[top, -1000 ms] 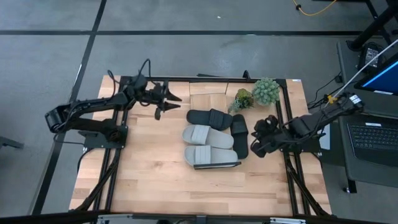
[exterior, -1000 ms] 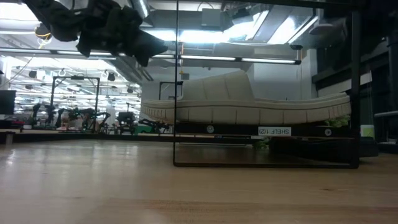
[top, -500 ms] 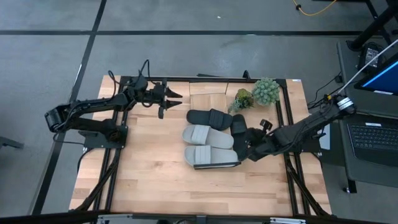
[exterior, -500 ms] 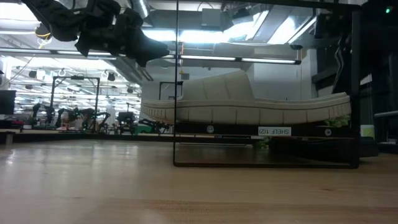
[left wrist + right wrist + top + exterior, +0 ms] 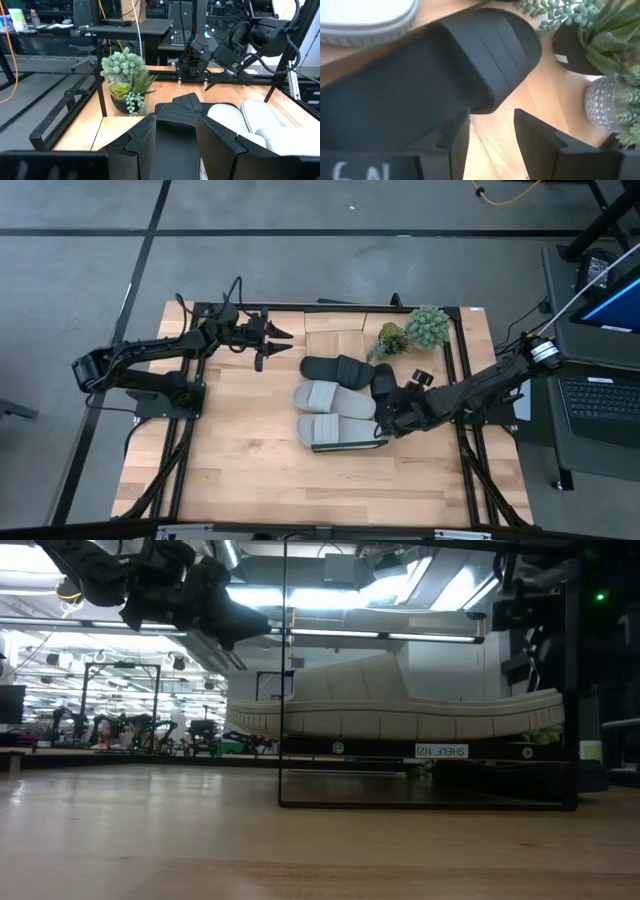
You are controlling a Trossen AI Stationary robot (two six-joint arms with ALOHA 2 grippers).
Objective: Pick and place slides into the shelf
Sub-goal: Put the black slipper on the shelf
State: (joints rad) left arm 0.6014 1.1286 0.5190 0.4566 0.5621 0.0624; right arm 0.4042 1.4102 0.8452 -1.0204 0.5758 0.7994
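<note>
**A:** Which arm is closer to the slide that is off the shelf?

**B:** The right one, clearly. The right pincer (image 5: 388, 420) sits just beside the black slide (image 5: 386, 389) that lies on the surface near the shelf's (image 5: 350, 446) right end. The left pincer (image 5: 268, 346) hangs well away, over the far left part of the surface.

**A:** How does that slide lie?

**B:** In the high view its long axis runs front to back, crosswise to the other three. Those three, a black slide (image 5: 337, 368) and two grey slides (image 5: 334, 398), lie side to side, stacked in a row across the shelf area.

**A:** And from the pincer?

**B:** In the right wrist view the black slide (image 5: 435, 75) fills the space ahead of the fingers (image 5: 454, 140), its rounded end just past the tips. The potted plants (image 5: 412, 332) stand close behind it.

**A:** Is it gripping anything?

**B:** No. The right jaws stand apart with bare wood between them. The left jaws are parted too, empty.

**A:** So the next move?

**B:** I'd judge a short reach forward, closing across the slide's narrow width.
</note>
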